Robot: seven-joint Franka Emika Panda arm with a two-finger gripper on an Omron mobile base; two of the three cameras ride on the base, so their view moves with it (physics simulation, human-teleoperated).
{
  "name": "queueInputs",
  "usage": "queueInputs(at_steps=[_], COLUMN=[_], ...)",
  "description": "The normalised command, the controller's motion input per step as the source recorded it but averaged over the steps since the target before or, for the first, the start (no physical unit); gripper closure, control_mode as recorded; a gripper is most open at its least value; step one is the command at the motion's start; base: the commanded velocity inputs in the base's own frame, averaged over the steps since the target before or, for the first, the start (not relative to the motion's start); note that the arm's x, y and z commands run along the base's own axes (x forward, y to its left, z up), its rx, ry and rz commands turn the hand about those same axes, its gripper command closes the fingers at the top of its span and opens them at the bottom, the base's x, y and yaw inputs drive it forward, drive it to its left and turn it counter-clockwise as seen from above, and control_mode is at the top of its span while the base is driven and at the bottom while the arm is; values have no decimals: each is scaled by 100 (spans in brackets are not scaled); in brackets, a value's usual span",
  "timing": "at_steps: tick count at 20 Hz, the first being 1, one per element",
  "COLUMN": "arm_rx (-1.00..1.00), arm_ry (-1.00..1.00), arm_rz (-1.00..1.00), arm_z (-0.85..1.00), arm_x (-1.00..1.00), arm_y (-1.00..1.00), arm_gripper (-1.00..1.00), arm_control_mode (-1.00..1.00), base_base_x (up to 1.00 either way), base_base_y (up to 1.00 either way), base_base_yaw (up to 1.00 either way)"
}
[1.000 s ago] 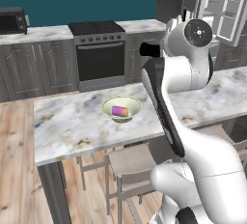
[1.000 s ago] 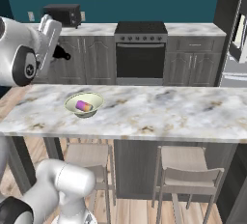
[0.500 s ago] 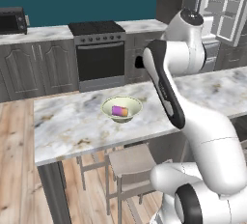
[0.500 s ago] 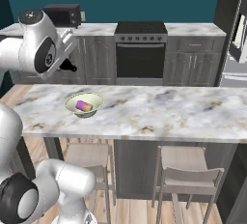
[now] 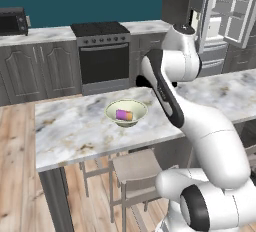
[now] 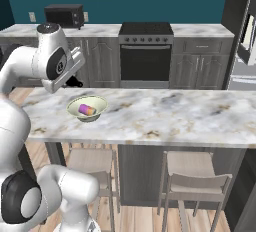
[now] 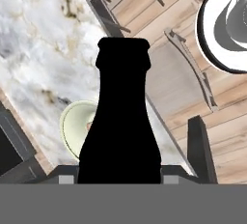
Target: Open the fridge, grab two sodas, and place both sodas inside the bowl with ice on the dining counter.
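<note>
One black soda bottle clamped in hand, bowl just behind w/ purple can.

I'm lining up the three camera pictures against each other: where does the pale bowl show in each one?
Left base view: bowl sits left of centre on the dining counter, purple can inside.
Right base view: bowl sits left on the counter.
Hand view: bowl's rim peeks out left of the dark bottle.
Shared landmark: the marble counter under the bowl.
</note>
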Motion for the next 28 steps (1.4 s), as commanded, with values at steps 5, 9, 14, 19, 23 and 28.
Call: queueInputs(at_steps=[5, 9, 14, 19, 23, 28], arm_rx=[-3, 0, 0, 0, 0, 0], arm_ry=[11, 7, 8, 3, 3, 3], arm_rz=[0, 1, 2, 1, 0, 0], arm_z=[-45, -49, -46, -45, -40, -37], arm_x=[15, 21, 22, 30, 39, 37], arm_y=[5, 8, 13, 9, 5, 0], arm_gripper=[100, 100, 100, 100, 100, 100], arm_control_mode=[-100, -100, -100, -100, -100, -100], base_base_x=[0, 0, 0, 0, 0, 0], base_base_y=[0, 0, 0, 0, 0, 0], base_base_yaw=[0, 0, 0, 0, 0, 0])
